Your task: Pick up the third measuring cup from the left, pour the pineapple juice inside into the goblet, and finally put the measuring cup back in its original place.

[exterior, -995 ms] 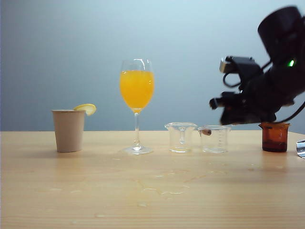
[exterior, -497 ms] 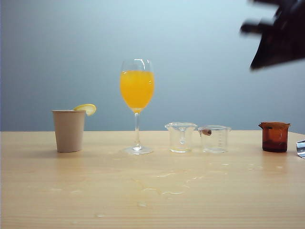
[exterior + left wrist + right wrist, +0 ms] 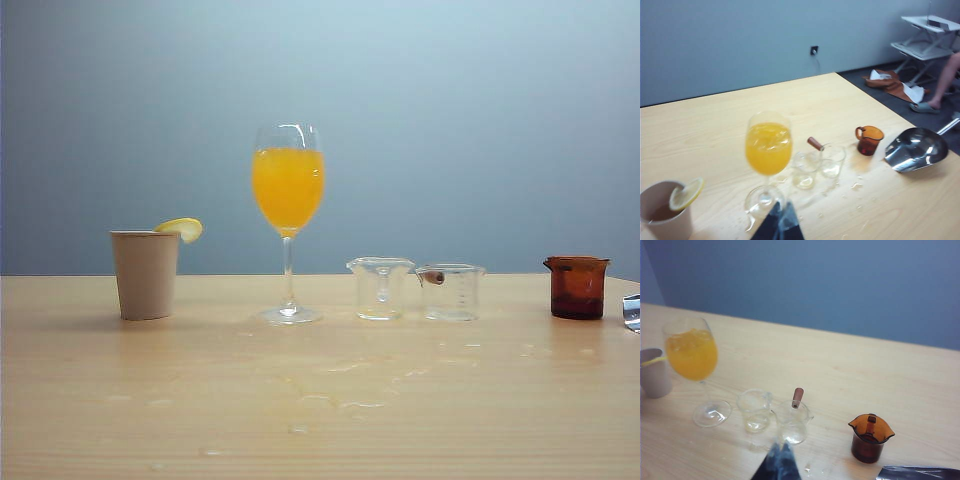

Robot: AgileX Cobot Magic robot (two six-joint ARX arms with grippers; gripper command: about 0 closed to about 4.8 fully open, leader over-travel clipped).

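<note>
- Standing on the wooden table [image 3: 320,420], right of centre in the exterior view: the second measuring cup [image 3: 452,292], upright, clear, apparently empty, brown tab at its rim.
- Just beside it on the left, close enough that touching or not cannot be told: a clear flared-rim cup [image 3: 380,288], a little pale yellow liquid in its bottom.
- Left of centre: the goblet [image 3: 288,220], upright, tallest item there, bowl filled most of the way with orange-yellow juice [image 3: 288,186].
- Far left: a beige paper cup [image 3: 146,273] with a lemon slice [image 3: 180,228] on its rim.
- Far right, well apart from the clear cups: the third measuring cup, dark amber; at the right edge, a sliver of a metal scoop [image 3: 631,311].
- Scattered over the tabletop in front of the cups: small wet droplets [image 3: 345,400].
- No arm or gripper anywhere in the exterior view.
- Left gripper [image 3: 780,227]: visible only at the lower edge of the left wrist view, raised above the table near the goblet's foot, fingertips pressed together, empty.
- Right gripper [image 3: 779,465]: at the lower edge of the right wrist view, raised over the table on the near side of the second measuring cup, fingertips closed together, gripping nothing.
- Also in the left wrist view, upper right beyond the table: a grey stand [image 3: 925,42] and a person's leg [image 3: 942,85].
</note>
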